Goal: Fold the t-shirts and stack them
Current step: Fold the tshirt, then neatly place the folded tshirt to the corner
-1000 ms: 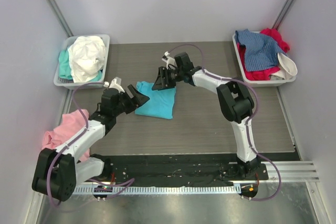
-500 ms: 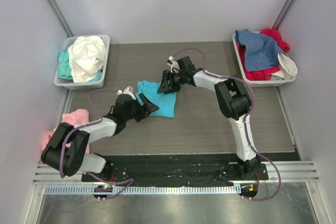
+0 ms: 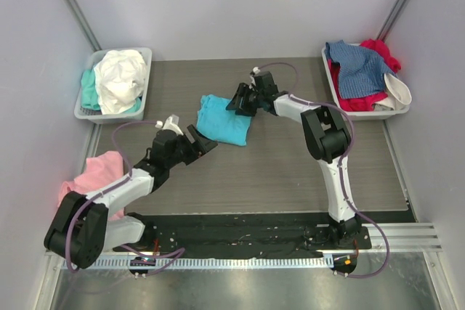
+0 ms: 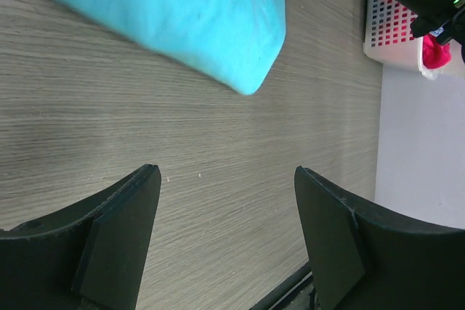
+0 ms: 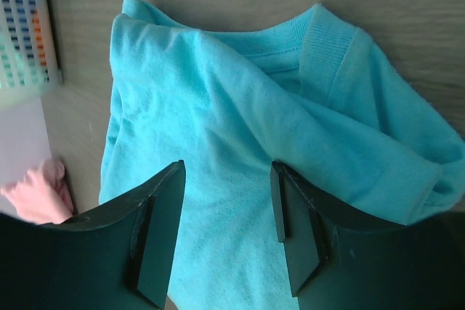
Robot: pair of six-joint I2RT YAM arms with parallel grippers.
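A bright turquoise t-shirt (image 3: 225,121) lies folded on the wooden table, its round neck (image 5: 328,47) showing in the right wrist view. My right gripper (image 3: 240,102) is down on the shirt's far right edge. Its jaws are open, with cloth lying flat under and between the fingers (image 5: 227,179). My left gripper (image 3: 203,140) stands open just off the shirt's near left corner, over bare table (image 4: 225,237), and the turquoise t-shirt (image 4: 174,12) is ahead of it. A pink t-shirt (image 3: 91,178) lies crumpled at the table's left edge.
The left tray (image 3: 82,113) holds a white t-shirt (image 3: 120,78) over a mint one. The right tray (image 3: 333,86) holds a denim-blue t-shirt (image 3: 357,69) and a red one (image 3: 381,52). Grey walls close in both sides and the back.
The turquoise t-shirt has slid away from the bases and to the right along with my right gripper. My left gripper drew back off the shirt's near edge and stays open.
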